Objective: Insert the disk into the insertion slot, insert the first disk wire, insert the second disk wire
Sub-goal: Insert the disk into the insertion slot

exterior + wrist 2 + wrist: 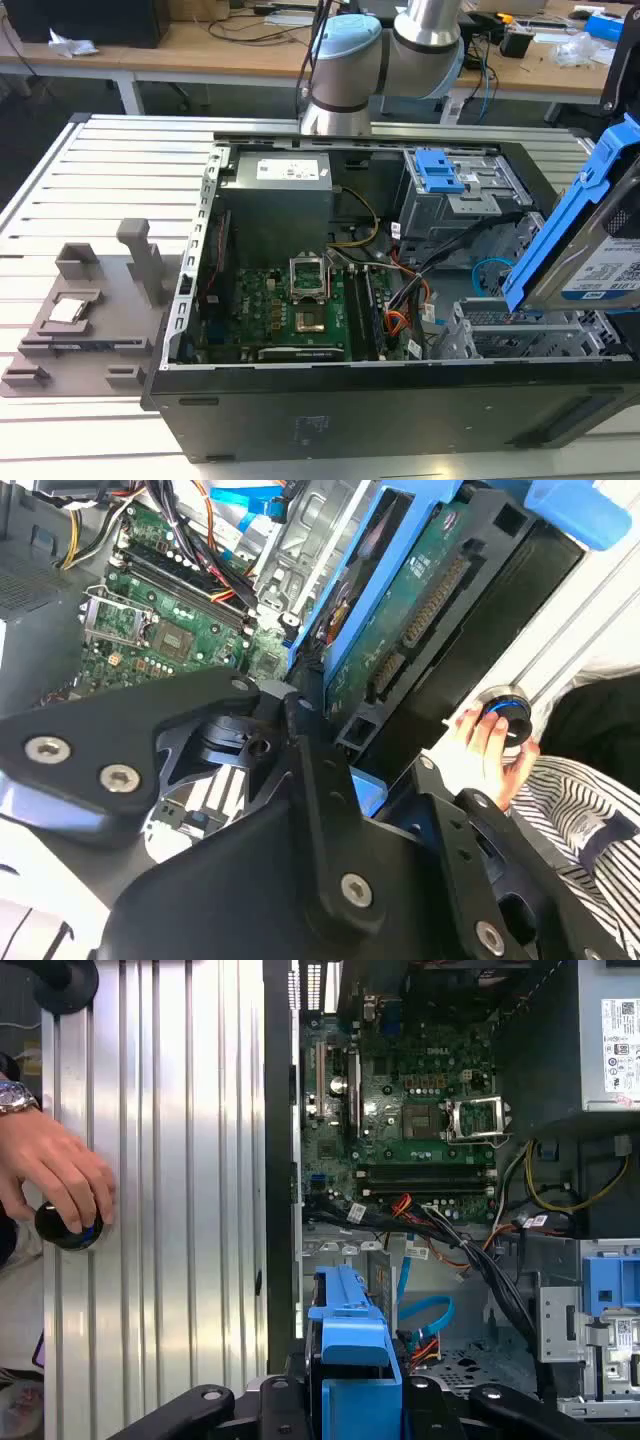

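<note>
- The disk [590, 262] is a silver drive with a white-and-blue label in a bright blue carrier. The second wrist view shows its green circuit-board face.
- The tool [355, 742] is clamped on one end of the disk, its black fingers [310, 760] pressing the carrier from both sides.
- The disk's long axis runs straight out from the tool, steeply tilted. It is held in the air just above the insertion slot [500, 335].

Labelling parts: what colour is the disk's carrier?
Bright blue. The carrier round the disk shows best in the exterior view.
</note>
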Controlling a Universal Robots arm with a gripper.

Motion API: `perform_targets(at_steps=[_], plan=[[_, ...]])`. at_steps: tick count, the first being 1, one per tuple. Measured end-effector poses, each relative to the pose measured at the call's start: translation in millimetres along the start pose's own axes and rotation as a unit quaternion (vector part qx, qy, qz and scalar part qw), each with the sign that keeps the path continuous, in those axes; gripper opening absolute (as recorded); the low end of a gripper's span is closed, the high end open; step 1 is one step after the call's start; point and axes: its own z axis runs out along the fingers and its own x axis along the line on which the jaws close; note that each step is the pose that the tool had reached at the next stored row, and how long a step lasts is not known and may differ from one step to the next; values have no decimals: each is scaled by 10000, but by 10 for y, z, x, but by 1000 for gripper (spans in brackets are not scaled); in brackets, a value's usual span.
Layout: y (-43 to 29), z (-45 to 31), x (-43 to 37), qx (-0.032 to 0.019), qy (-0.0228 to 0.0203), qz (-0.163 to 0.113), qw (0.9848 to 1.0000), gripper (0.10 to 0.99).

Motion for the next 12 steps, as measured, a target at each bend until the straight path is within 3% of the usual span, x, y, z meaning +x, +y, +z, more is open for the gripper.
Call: perform_targets(at_steps=[3, 12], plan=[[-3, 90, 0, -2, 0, 0, 10000, 365], [-8, 221, -1, -3, 0, 0, 10000, 365]])
